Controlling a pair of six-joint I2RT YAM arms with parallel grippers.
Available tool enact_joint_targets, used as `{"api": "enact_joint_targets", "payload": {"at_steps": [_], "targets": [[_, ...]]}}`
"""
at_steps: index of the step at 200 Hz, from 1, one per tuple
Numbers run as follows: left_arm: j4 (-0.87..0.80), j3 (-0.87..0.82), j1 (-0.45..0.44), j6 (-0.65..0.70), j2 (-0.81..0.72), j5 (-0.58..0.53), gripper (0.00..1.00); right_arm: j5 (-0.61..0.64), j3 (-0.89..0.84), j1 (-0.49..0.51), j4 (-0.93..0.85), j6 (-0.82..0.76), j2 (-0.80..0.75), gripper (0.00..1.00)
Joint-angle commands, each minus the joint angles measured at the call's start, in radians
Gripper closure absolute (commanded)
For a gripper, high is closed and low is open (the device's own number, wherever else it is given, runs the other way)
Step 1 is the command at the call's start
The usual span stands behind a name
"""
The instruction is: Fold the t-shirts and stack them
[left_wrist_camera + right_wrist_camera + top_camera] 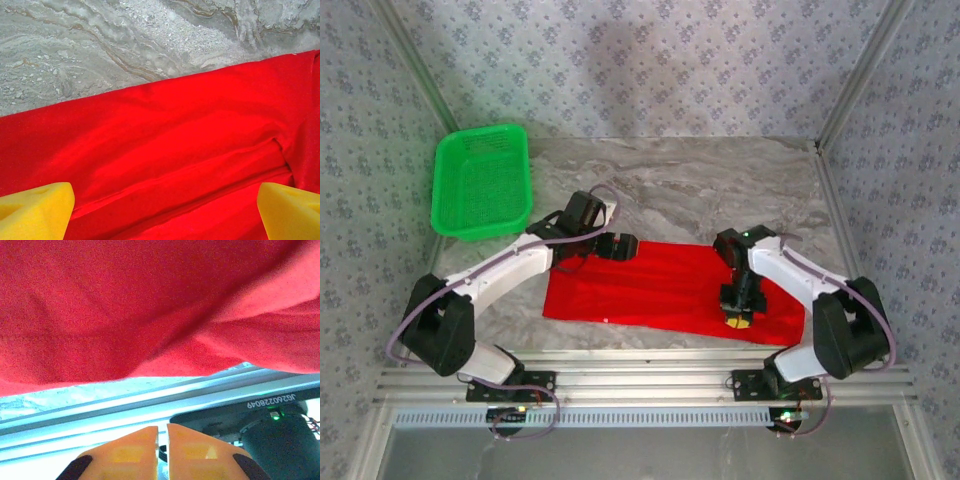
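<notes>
Step in hand: folding, mid-way by my read. The bright red cloth t-shirt (650, 290) lies flat on the grey marbled tabletop (720, 190) between the two arms as a long sideways band, so it looks part-folded lengthwise. It is not stacked.

The left gripper (620, 247) hovers at the shirt's far-left edge with its jaws spread wide. In the left wrist view its yellow foam pads (35, 210) stand well apart over the cloth (175, 150), and nothing is between them.

The right gripper (737, 318) points down onto the near-right part of the shirt. Its orange fingers (130, 452) are pressed together, with no cloth visible between them. Red fabric (125, 315) lies just beyond, above the aluminium rail (125, 405).

Next move, likely: pinch one short end of the band and carry it across. That needs a low, clean grab of all layers.

Shirt look: plain red side up, no print showing. There are soft creases and a sleeve seam ridge. It is thin and limp and will sag when lifted.

The green plastic mesh basket (480, 185) sits far-left, well apart.
</notes>
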Motion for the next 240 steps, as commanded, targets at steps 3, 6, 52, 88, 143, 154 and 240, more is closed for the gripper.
{"api": "enact_joint_targets", "payload": {"at_steps": [3,6,52,88,143,154,240], "targets": [[-0.007,0.006,-0.005,0.022,0.001,-0.012,0.06,0.040,0.042,0.012,-0.093,0.071,-0.062,0.84],[-0.006,0.006,-0.005,0.023,0.000,-0.013,0.06,0.042,0.047,0.011,-0.099,0.075,-0.069,0.84],[-0.005,0.009,-0.005,0.024,0.011,-0.001,0.06,0.056,0.181,-0.104,0.013,0.048,-0.059,0.83],[-0.011,0.013,-0.006,0.025,0.014,-0.003,0.06,0.029,0.244,-0.125,0.138,-0.105,0.187,0.84],[-0.027,-0.023,-0.004,0.030,-0.022,-0.027,0.06,0.021,0.227,-0.092,0.196,-0.152,0.328,0.87],[-0.028,-0.028,-0.004,0.031,-0.025,-0.029,0.06,0.036,0.212,-0.083,0.182,-0.155,0.318,0.88],[-0.014,-0.014,-0.002,0.038,0.013,-0.022,0.06,0.062,0.027,-0.062,0.140,-0.071,0.196,0.88]]}}
